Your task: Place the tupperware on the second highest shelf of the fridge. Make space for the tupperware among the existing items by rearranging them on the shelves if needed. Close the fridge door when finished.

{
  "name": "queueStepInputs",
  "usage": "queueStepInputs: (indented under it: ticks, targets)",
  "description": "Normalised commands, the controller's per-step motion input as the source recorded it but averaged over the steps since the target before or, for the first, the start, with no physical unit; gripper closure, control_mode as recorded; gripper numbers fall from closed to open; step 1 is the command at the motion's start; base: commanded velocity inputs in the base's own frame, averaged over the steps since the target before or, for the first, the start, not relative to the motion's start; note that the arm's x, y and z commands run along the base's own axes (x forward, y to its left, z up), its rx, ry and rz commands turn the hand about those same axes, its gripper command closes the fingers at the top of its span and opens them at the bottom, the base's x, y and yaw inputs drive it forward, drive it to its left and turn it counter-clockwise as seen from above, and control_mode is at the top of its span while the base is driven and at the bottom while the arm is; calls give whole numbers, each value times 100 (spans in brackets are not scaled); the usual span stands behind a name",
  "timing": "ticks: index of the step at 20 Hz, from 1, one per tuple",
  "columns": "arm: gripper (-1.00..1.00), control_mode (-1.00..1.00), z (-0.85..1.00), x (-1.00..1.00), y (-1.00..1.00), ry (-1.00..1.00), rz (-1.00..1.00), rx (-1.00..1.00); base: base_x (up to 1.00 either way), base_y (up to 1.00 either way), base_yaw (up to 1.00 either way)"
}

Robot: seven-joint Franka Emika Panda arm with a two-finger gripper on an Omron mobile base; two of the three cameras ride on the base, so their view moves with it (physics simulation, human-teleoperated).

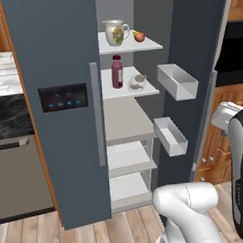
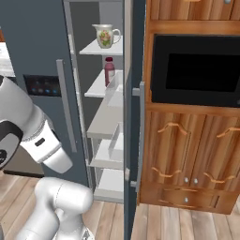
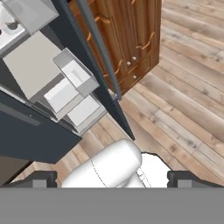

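Observation:
The slate-grey fridge [image 1: 55,56] stands with its right door [image 1: 190,35] swung open, two grey bins [image 1: 178,81] on its inner side. On the top shelf [image 1: 150,45] stand a floral white pitcher [image 1: 114,32] and a red apple [image 1: 139,36]. The second highest shelf [image 1: 107,89] holds a dark red bottle [image 1: 117,71] and a small grey translucent tray, the tupperware [image 1: 137,82]. The yellow fruit is partly in view behind the apple. In the hand view my gripper [image 3: 113,179] is open, its fingertips [image 3: 43,178] wide apart and empty, high above the floor beside the door edge [image 3: 87,61].
Wooden cabinets with a black built-in oven [image 2: 197,65] stand right of the open door. A dark counter and a grey appliance front [image 1: 15,173] are left of the fridge. Open wooden floor [image 3: 188,87] lies in front.

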Motion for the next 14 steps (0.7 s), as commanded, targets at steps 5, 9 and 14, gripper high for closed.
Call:
queueStepInputs:
  ticks: [5,9,14]
  targets:
    - [-100,-100,0,-21,-70,-18,2,5,0,0,0]
    - [-100,-100,0,-10,-100,-28,20,12,0,0,0]
    - [-100,-100,-18,46,-100,-8,33,1,0,0,0]
